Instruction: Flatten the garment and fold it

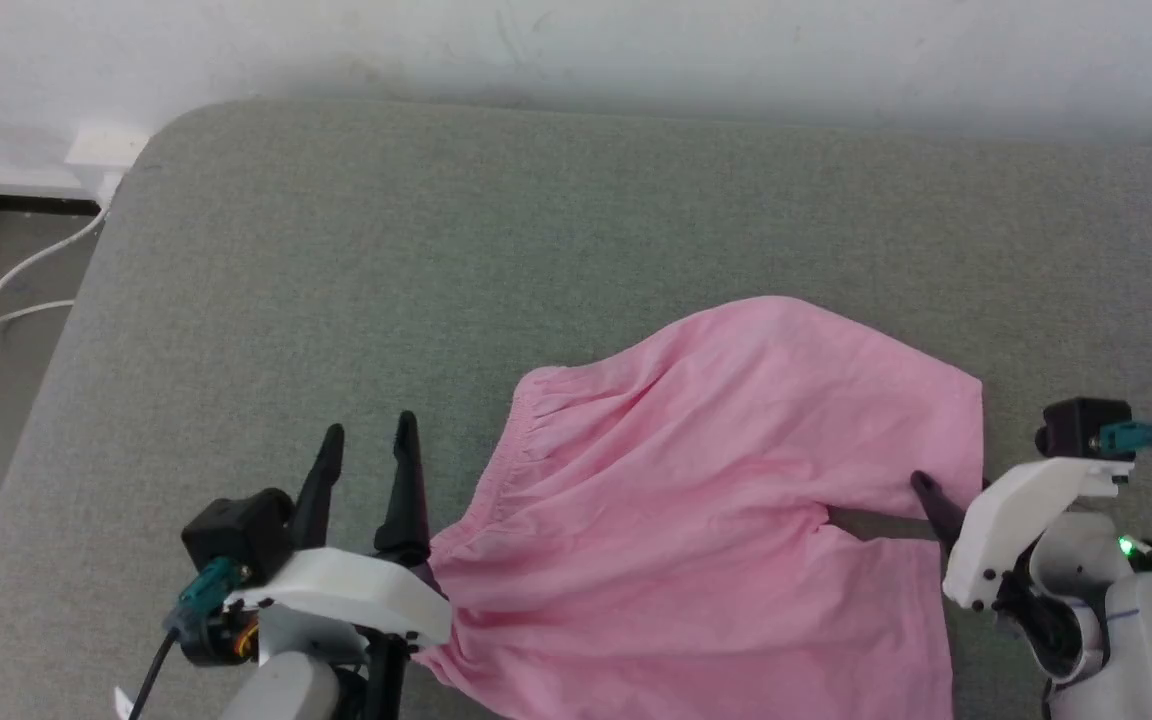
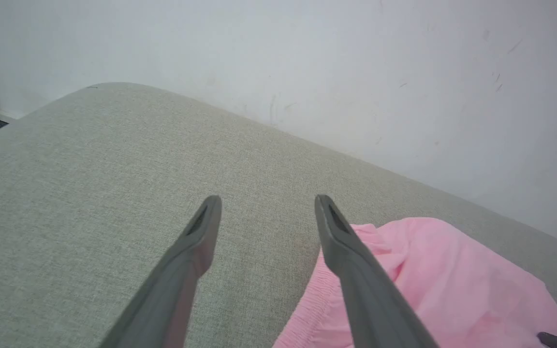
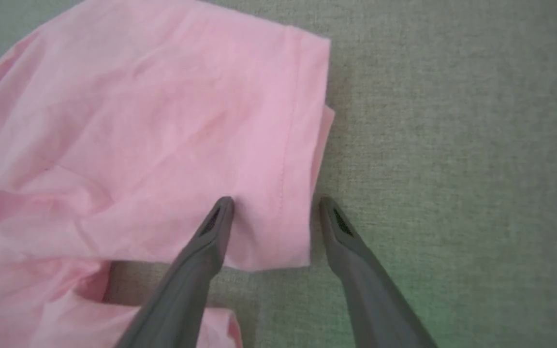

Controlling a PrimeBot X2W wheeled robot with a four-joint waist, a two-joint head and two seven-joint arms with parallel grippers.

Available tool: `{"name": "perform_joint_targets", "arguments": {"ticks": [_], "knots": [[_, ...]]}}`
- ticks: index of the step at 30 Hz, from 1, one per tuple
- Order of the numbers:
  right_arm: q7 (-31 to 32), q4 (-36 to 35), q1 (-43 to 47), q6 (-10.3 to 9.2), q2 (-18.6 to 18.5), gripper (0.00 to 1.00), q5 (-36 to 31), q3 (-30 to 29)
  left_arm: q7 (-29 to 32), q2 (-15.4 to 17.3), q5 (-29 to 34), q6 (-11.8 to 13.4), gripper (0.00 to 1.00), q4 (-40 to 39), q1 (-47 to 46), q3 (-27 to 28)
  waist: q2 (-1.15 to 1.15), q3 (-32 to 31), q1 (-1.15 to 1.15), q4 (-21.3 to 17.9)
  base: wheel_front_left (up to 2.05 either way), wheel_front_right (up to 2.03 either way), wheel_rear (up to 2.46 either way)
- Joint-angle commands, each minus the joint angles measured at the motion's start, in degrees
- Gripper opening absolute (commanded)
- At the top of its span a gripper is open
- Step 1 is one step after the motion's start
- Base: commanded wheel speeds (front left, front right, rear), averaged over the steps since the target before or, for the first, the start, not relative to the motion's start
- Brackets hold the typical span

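The garment (image 1: 696,470) lies rumpled on the grey cushion (image 1: 336,250), toward our near right. Our left gripper (image 1: 370,425) stands spread beside the waistband (image 1: 511,470), and our right gripper (image 3: 274,200) is spread astride a leg hem (image 3: 288,145). We should pinch these 2 edges low, then draw apart evenly.

Lt-pink garment (image 1: 706,500), spread, wrinkled

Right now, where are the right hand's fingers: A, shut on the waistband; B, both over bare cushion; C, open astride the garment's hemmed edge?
C: the right wrist view shows the right hand open, one finger over the garment, the other over the grey cushion beside the hem.
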Motion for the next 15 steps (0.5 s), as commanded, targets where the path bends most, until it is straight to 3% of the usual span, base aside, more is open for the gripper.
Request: {"name": "perform_joint_targets", "arguments": {"ticks": [1, 15], "knots": [[0.99, 0.95, -1.56, -0.05, 0.12, 0.0, -0.1, 0.08, -0.49, -0.81, 1.09, -0.87, 1.0, 1.1, -1.12, 0.1, 0.0, 0.31, 0.0, 0.36, 0.0, 0.0, 0.0], [-8.39, -3.98, -12.99, -0.05, -0.36, 0.0, -9.9, 2.4, -0.75, -3.54, 3.65, -4.14, 1.0, 5.54, -2.0, 1.69, 0.0, -0.23, 0.0, 0.57, 0.0, 0.0, 0.0]]}}
